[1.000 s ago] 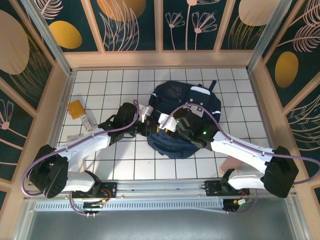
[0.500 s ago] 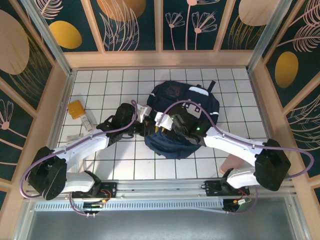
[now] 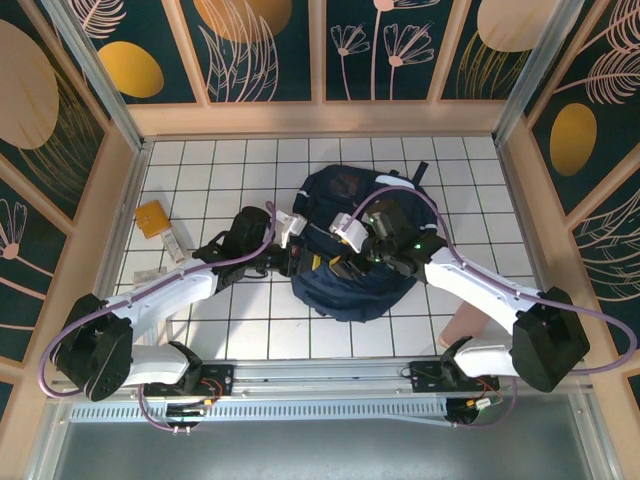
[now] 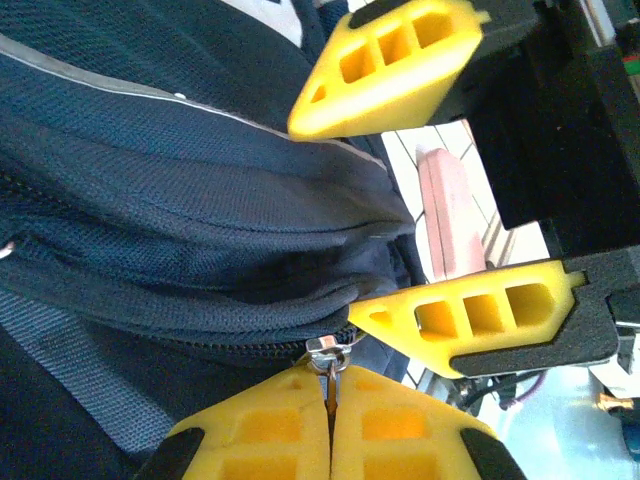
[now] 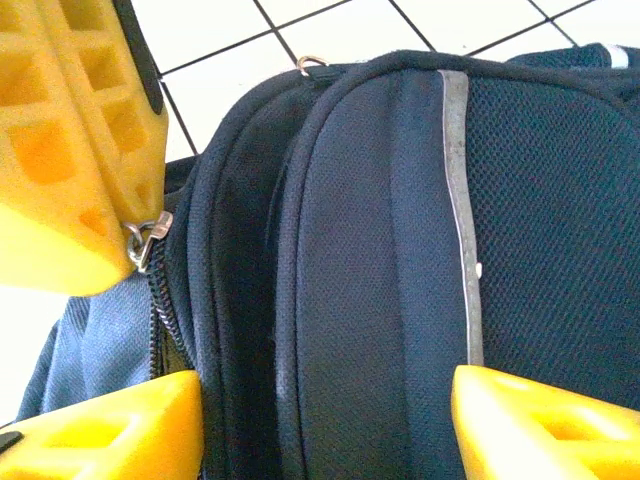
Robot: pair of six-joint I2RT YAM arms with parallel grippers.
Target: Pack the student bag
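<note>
Near right corner of the counter [image 3: 250, 330]: a pink block [image 3: 462, 325] is lying clear of the work. Mid-counter, the student bag [image 3: 350, 295] is lying flat, one end toward the arm bases, the other toward the far edge. At the side of the bag facing the left edge, the left jaws are pressing fully together on the metal zipper pull [image 4: 328, 352], their yellow fingers [image 4: 260, 430] meeting with only the tab between them. The right jaws are standing wide apart, straddling the padded bulge beside the zip track and gripping nothing. Judgement: zip work is in hand, though I cannot tell whether opening or closing. To do it well, the right jaws should be clamping the fabric fold just ahead of the pull, making the track taut. The left should be drawing the pull along the line of the teeth, low and level, since a skewed tug is likely to jam it or slip the pinch. Lighter blue cloth [image 5: 80, 340] is showing by the track and needs keeping out of the teeth. Farther off, by the left edge, an orange packet [image 3: 152, 216] is lying unpacked.
</note>
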